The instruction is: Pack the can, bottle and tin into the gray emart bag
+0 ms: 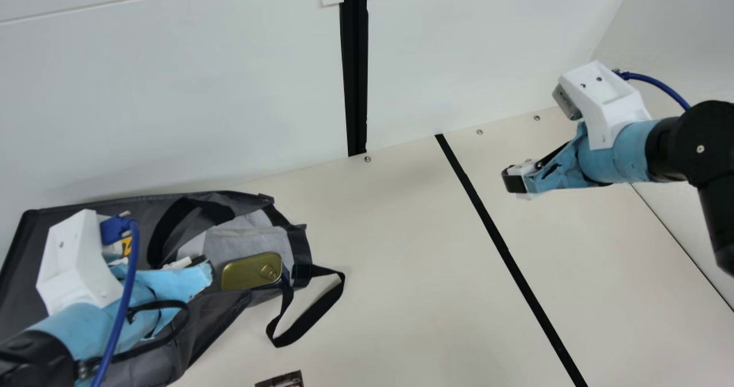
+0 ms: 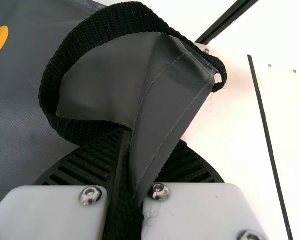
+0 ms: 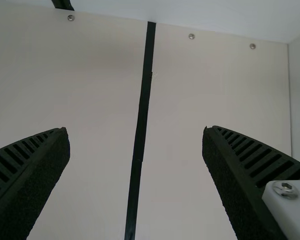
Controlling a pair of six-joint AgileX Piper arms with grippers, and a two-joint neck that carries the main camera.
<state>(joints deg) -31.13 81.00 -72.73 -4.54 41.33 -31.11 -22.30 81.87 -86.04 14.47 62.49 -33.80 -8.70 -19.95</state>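
Near edge, main view: corner of a dark printed thing (image 1: 282,380); identity cannot be told.

Next, left side: bag (image 1: 34,249) lies on its side, mouth toward the middle of the table. Left gripper (image 2: 135,170) is closed on a flap (image 2: 167,110) of the bag's edge, with black strap (image 2: 52,90) caught in the pinch as well. Grip looks firm enough to pull on.

Tin (image 1: 252,270): flat, ring side up, on the pale lining at the mouth. It seems barely in. A loose loop (image 1: 315,315) hangs out beside it onto the table. How deep the bag is filled cannot be told.

Farther, over the right of the table: right gripper (image 3: 135,130), fingers spread, nothing between them, well apart from the bag.

Step, as judged: raise the mouth so that the tin goes deeper.
Method: lift the flap slowly, up first, then toward the upright, so the tin slides inward. A sideways tug would likely tip it out over the low lip. Soft cloth may fold under the load; the right gripper could come in low and steady the opposite lip, or nudge the tin in. Avoid hooking the loop. Release only once the tin sits well inside.
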